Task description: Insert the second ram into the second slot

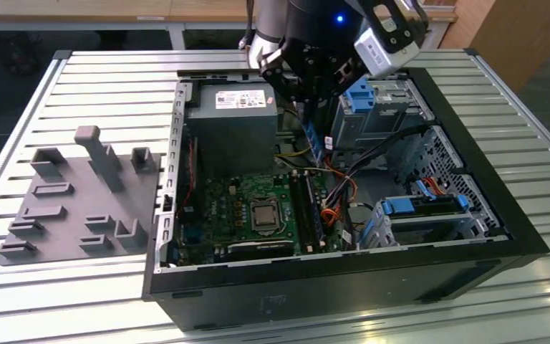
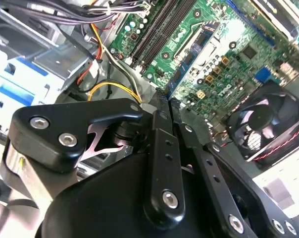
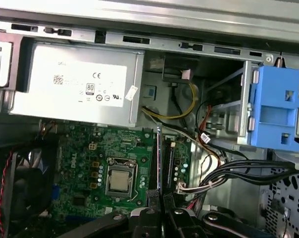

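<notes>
Slatted grey tabletop [image 1: 94, 79] under an open computer case [image 1: 351, 287], grey fixture plate [image 1: 74, 215] beside it on the exterior view's left. Gripped tight between the fingers [image 3: 147, 220], the second ram [image 1: 317, 140], blue stick hanging on edge below them, above the motherboard [image 1: 232, 204] and beside the power supply [image 1: 232, 136], clear of the dark memory slots [image 1: 304, 204]

Robotics lab or workshop, probably: opened desktop computer case [image 1: 351, 279] on slatted aluminium bench [image 1: 94, 86], grey fixture plate [image 1: 69, 215] alongside, robot arm [image 1: 299, 21] overhead.
</notes>
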